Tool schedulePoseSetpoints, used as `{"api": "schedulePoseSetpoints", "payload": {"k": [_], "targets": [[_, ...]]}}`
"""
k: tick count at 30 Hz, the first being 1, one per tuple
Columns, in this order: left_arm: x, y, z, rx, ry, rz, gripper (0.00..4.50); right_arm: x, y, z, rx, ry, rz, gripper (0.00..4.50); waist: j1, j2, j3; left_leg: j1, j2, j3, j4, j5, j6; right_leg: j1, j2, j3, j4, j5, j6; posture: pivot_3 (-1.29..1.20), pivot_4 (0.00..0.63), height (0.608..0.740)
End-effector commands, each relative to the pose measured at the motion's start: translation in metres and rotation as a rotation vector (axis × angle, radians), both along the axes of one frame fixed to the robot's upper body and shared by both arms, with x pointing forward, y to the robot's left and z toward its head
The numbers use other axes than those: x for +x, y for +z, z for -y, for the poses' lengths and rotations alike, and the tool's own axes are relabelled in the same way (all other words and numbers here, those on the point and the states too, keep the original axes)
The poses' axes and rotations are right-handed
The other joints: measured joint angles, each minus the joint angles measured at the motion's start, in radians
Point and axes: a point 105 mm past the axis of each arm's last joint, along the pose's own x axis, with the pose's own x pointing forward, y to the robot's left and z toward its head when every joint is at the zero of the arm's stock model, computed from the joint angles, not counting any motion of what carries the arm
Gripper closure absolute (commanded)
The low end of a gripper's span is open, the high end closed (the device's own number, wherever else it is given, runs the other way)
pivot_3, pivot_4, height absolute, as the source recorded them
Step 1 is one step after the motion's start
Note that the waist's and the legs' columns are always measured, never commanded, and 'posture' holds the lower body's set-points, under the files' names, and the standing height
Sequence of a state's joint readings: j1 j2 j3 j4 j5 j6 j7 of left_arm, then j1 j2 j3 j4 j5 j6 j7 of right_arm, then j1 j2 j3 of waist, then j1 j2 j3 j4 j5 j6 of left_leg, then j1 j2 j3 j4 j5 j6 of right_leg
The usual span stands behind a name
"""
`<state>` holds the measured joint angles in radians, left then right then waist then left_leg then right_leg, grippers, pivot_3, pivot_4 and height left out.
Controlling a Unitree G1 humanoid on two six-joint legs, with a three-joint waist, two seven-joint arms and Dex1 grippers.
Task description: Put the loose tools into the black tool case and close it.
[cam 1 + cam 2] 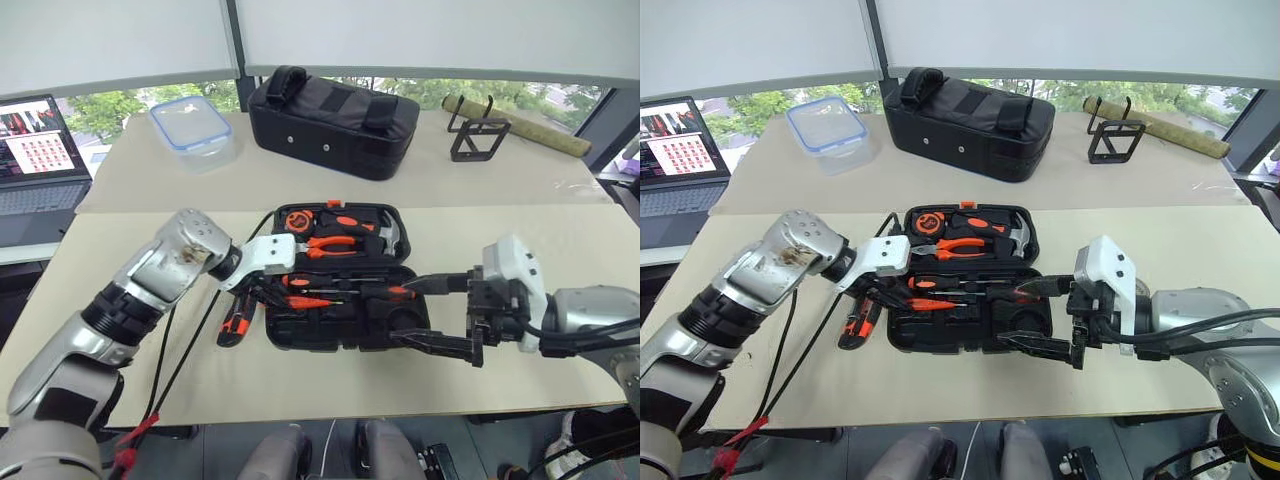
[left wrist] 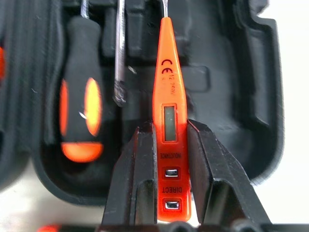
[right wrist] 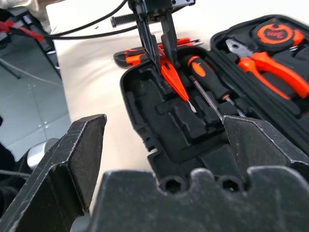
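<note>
Am holding small orange screwdriver [image 2: 168,121] pinched in left gripper [image 2: 169,193], hovering over case [image 1: 300,335] front half near desk [image 1: 560,250] front edge. Right gripper [image 1: 440,315] gaping, empty. Am lining tip w/ slot before lowering, else it's jamming on ribs.

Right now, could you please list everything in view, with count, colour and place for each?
Black tool case: one, open on the near table.
Small orange screwdriver: one, held over the case's near half.
Black-and-orange-handled screwdrivers: two seen, lying in the near half.
Orange-handled pliers: one, far half.
Tape measure: one, orange and black, far half.
Hammer: one, silver head, far half.
Utility knife: one, orange-black, on the table left of the case.
Fabric bag: one, black, far table.
Plastic container: one, clear with blue rim, far table.
Laptop: one, open, far left.
Wire stand: one, black, far right.
Left tool: shut on the small orange screwdriver.
Right tool: open, at the case's right end.
</note>
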<state>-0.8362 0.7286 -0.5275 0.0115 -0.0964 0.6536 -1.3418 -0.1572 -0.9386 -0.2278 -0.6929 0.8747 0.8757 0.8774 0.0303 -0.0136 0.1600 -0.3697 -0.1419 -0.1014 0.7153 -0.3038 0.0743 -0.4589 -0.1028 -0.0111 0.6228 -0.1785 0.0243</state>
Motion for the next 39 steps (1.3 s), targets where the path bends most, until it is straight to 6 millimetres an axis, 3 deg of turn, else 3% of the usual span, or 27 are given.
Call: {"api": "schedulePoseSetpoints", "payload": {"k": [1, 6, 14, 16, 19, 20, 21, 22, 24, 25, 28, 36, 39], "targets": [[0.005, 0.001, 0.007, -0.027, 0.057, -0.006, 4.08, -0.003, 0.010, -0.003, 0.020, 0.003, 0.055, 0.00, 0.000, 0.000, 0.000, 0.000, 0.000, 0.000, 0.000, 0.000, 0.000, 0.000, 0.000, 0.000, 0.000, 0.000, 0.000, 0.00, 0.150, 0.716], [-0.002, -0.003, 0.008, 0.004, 0.031, -0.022, 4.08, -0.002, 0.008, -0.004, 0.024, -0.007, 0.052, 0.00, -0.002, 0.000, 0.000, 0.000, 0.000, 0.000, 0.000, 0.000, 0.000, 0.000, 0.000, 0.000, 0.000, 0.000, 0.000, 0.00, 0.150, 0.716], [-0.003, -0.009, -0.008, 0.065, -0.010, 0.023, 4.08, 0.003, 0.008, -0.002, 0.024, -0.023, 0.063, 0.00, -0.005, 0.000, 0.000, 0.000, 0.000, 0.000, 0.000, 0.000, 0.000, 0.000, 0.000, 0.000, 0.000, 0.000, 0.000, 0.00, 0.150, 0.716], [-0.004, -0.002, -0.007, 0.049, -0.025, 0.036, 3.08, 0.006, 0.009, -0.002, 0.029, -0.022, 0.063, 0.00, -0.008, 0.000, 0.000, 0.000, 0.000, 0.000, 0.000, 0.000, 0.000, 0.000, 0.000, 0.000, 0.000, 0.000, 0.000, 0.00, 0.150, 0.716], [-0.011, 0.007, -0.002, -0.005, -0.065, 0.011, 2.18, 0.008, 0.008, -0.003, 0.032, -0.021, 0.060, 0.00, -0.011, 0.000, 0.000, 0.000, 0.000, 0.000, 0.000, 0.000, 0.000, 0.000, 0.001, 0.000, 0.000, 0.000, 0.000, 0.00, 0.150, 0.716], [-0.011, 0.012, -0.001, -0.021, -0.064, 0.014, 2.18, 0.008, 0.008, -0.003, 0.032, -0.020, 0.057, 0.00, -0.010, 0.000, 0.000, 0.000, 0.000, 0.000, 0.000, 0.000, 0.000, 0.000, 0.000, 0.000, 0.000, 0.000, 0.000, 0.00, 0.150, 0.716], [-0.011, 0.016, -0.001, -0.033, -0.061, 0.018, 1.50, 0.008, 0.007, -0.004, 0.032, -0.018, 0.055, 0.00, -0.010, 0.000, 0.000, 0.000, 0.000, 0.000, 0.000, 0.000, 0.000, 0.000, 0.001, 0.000, 0.000, 0.000, 0.000, 0.00, 0.150, 0.716], [-0.010, 0.020, -0.001, -0.049, -0.055, 0.022, 1.37, 0.008, 0.007, -0.004, 0.033, -0.016, 0.049, 0.00, -0.009, 0.000, 0.000, 0.000, 0.000, 0.000, 0.000, 0.000, 0.000, 0.000, 0.000, 0.000, 0.000, 0.000, 0.000, 0.00, 0.150, 0.716], [-0.011, 0.030, 0.001, -0.094, -0.048, 0.016, 0.66, 0.007, 0.006, -0.004, 0.034, -0.011, 0.043, 0.00, -0.008, 0.000, 0.000, 0.000, 0.000, 0.000, 0.001, 0.000, 0.000, 0.000, 0.000, 0.000, 0.000, 0.000, 0.000, 0.00, 0.150, 0.716], [-0.012, 0.034, 0.001, -0.119, -0.046, 0.006, 0.66, 0.007, 0.006, -0.004, 0.034, -0.011, 0.041, 0.00, -0.008, 0.000, 0.000, 0.000, 0.000, 0.000, 0.001, 0.000, 0.000, -0.001, 0.000, 0.000, 0.000, 0.000, 0.000, 0.00, 0.150, 0.716], [-0.011, 0.042, 0.001, -0.195, -0.010, -0.007, 1.24, 0.008, 0.004, -0.003, 0.033, -0.015, 0.038, 0.00, -0.009, 0.000, 0.000, 0.000, 0.000, 0.000, 0.000, 0.000, 0.000, -0.001, 0.001, 0.000, 0.000, 0.000, 0.000, 0.00, 0.150, 0.716], [-0.005, 0.017, 0.000, -0.307, 0.099, -0.022, 4.34, 0.008, 0.004, -0.002, 0.031, -0.026, 0.031, 0.00, -0.008, 0.000, 0.000, 0.000, 0.000, 0.000, 0.001, 0.000, 0.000, 0.000, 0.001, 0.000, 0.000, 0.000, 0.000, 0.00, 0.150, 0.716], [-0.008, 0.005, 0.000, -0.311, 0.096, -0.024, 4.48, 0.008, 0.003, -0.001, 0.028, -0.029, 0.026, 0.00, -0.008, 0.000, 0.000, 0.000, 0.000, 0.000, 0.000, 0.000, 0.000, -0.001, 0.001, 0.000, 0.000, 0.000, 0.000, 0.00, 0.150, 0.716]]}}
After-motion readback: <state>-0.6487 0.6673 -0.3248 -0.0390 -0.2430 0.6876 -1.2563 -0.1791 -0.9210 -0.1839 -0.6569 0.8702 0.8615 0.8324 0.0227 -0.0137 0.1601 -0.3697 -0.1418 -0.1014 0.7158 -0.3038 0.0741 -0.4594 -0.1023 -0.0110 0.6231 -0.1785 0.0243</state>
